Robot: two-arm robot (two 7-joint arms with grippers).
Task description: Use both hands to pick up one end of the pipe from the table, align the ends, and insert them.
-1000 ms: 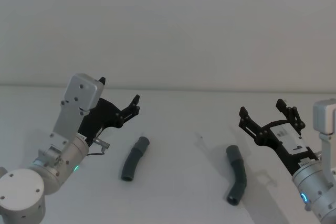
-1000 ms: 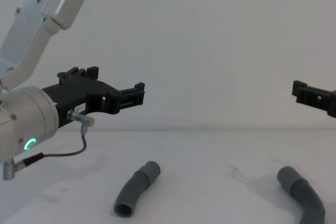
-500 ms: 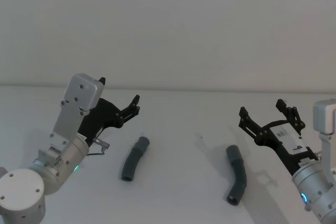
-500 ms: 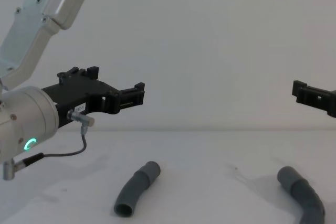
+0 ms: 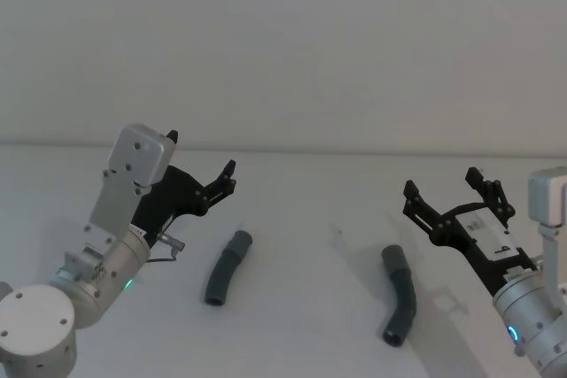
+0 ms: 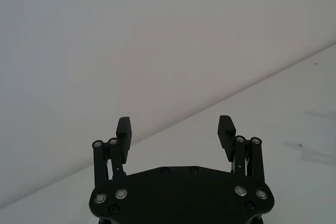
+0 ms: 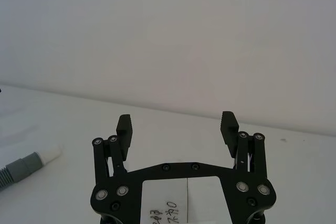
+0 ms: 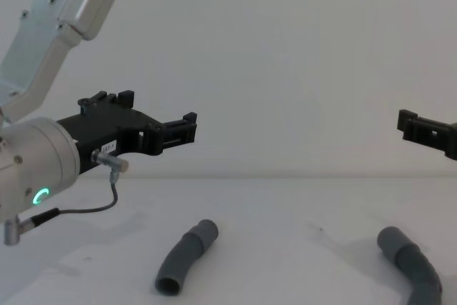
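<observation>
Two dark-grey bent pipe pieces lie on the white table [image 5: 301, 334]. The left piece [image 5: 227, 267] [image 8: 186, 256] rests below and to the right of my left gripper [image 5: 201, 154] [image 8: 161, 116]. That gripper hovers above the table, open and holding nothing, as the left wrist view also shows [image 6: 175, 125]. The right piece [image 5: 400, 294] [image 8: 413, 266] lies just left of my right gripper [image 5: 441, 181] [image 8: 410, 126], which is also raised, open and holding nothing [image 7: 177, 121]. One end, a grey cuff with a whitish tip [image 7: 29, 162], appears in the right wrist view.
A plain white wall [image 5: 292, 42] rises behind the table's far edge. Bare table surface separates the two pipe pieces. A thin cable [image 8: 86, 208] loops from the left wrist.
</observation>
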